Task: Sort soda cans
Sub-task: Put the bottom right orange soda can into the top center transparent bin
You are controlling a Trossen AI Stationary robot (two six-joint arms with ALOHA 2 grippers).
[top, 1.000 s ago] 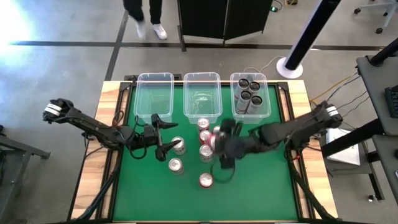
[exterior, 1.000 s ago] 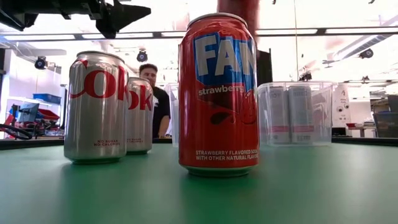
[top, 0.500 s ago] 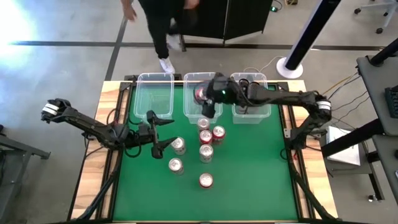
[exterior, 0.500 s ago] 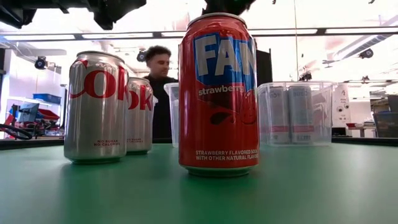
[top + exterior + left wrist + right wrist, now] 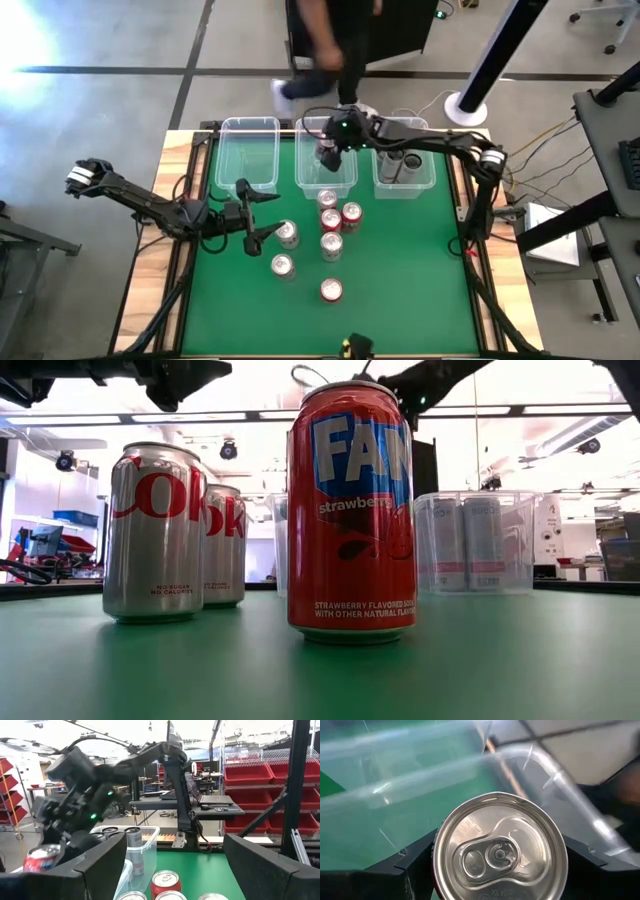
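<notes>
Since a second ago, my right gripper has lifted its red can from the desk and carried it over the middle bin, while my left gripper waits spread beside the silver can on the desk. My right fingers pinch the can by its sides, top upward, above the bin's clear floor. To do this well, I judge I should lower it upright until the base is near the floor, well inside the walls, and only then let go, so it neither tips nor bounces. The right bin already holds dark cans, but this red one goes in the middle bin.

My right wrist view shows the grip and the can's silver lid closely, which the high view blurs. The high view alone shows the seven cans left on the desk and a person passing behind the bins. The low view shows labels, a strawberry can nearest, and the left wrist view shows my right arm from the side.
</notes>
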